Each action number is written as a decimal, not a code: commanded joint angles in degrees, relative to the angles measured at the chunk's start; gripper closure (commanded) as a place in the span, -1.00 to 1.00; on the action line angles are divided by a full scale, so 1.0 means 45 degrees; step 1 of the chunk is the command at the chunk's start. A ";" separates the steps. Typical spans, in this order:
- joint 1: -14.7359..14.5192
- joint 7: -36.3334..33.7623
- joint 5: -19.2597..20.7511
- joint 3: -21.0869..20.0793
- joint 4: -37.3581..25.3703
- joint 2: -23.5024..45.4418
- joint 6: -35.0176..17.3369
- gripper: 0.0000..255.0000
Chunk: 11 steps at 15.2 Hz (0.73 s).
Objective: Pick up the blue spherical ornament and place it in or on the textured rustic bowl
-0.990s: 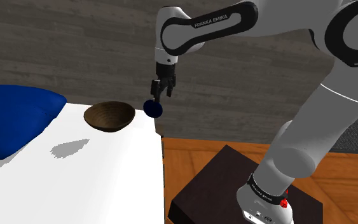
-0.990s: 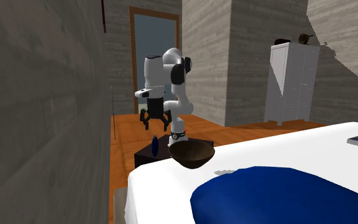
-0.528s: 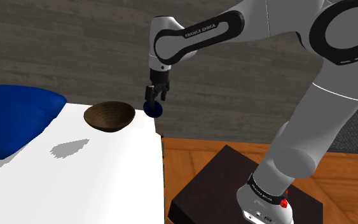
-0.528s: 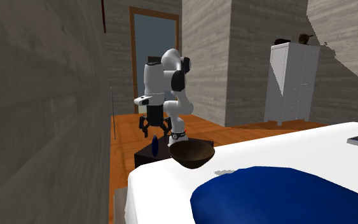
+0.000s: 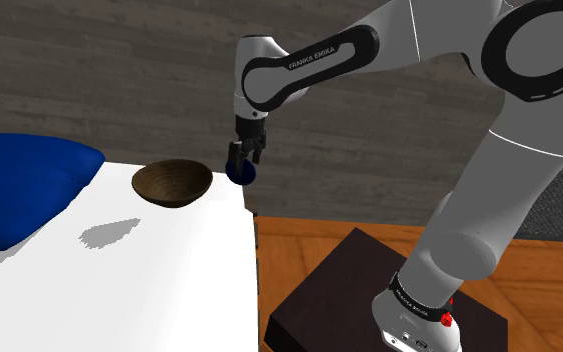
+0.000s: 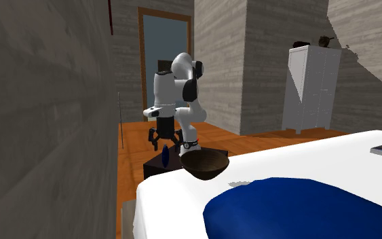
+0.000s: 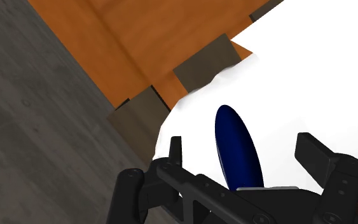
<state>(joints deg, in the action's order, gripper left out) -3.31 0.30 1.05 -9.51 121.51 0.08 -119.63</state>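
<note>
The dark blue ornament [image 5: 241, 174] stands at the far right corner of the white bed surface [image 5: 149, 270] in the shoulder view, close to its edge. It looks round in the shoulder view and like a thin upright disc [image 6: 165, 157] in the second exterior view. My gripper [image 5: 242, 160] hangs just above it, open. In the wrist view the ornament [image 7: 238, 149] lies between the gripper's [image 7: 244, 153] two fingers, which stand apart without touching it. The brown rough-surfaced bowl [image 5: 172, 184] sits on the white surface, a short way to the shoulder view's left of the ornament; it is also in the second exterior view [image 6: 205, 163].
A blue cover [image 5: 19, 185] lies on the bed to the shoulder view's left of the bowl. The bed's edge drops to an orange wooden floor [image 5: 319, 235] beside the dark stand [image 5: 349, 290]. A grey wall [image 5: 99, 70] runs behind. A white wardrobe [image 6: 311, 88] stands far off.
The gripper has come down and slightly to the shoulder view's left, so its open fingers now hang over the ornament. Ornament and bowl have not moved.
</note>
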 commanded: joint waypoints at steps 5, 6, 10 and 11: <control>0.0000 0.0000 0.0000 0.0000 0.0002 0.0000 -0.0002 1.00; 0.0000 0.0000 0.0000 0.0000 0.0001 0.0000 -0.0002 1.00; 0.0003 0.0007 -0.0001 0.0003 0.0007 -0.0005 -0.0002 1.00; 0.0003 0.0006 -0.0001 0.0003 0.0010 -0.0009 -0.0002 1.00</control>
<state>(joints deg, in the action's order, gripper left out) -3.33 0.33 1.03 -9.53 121.48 0.02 -119.62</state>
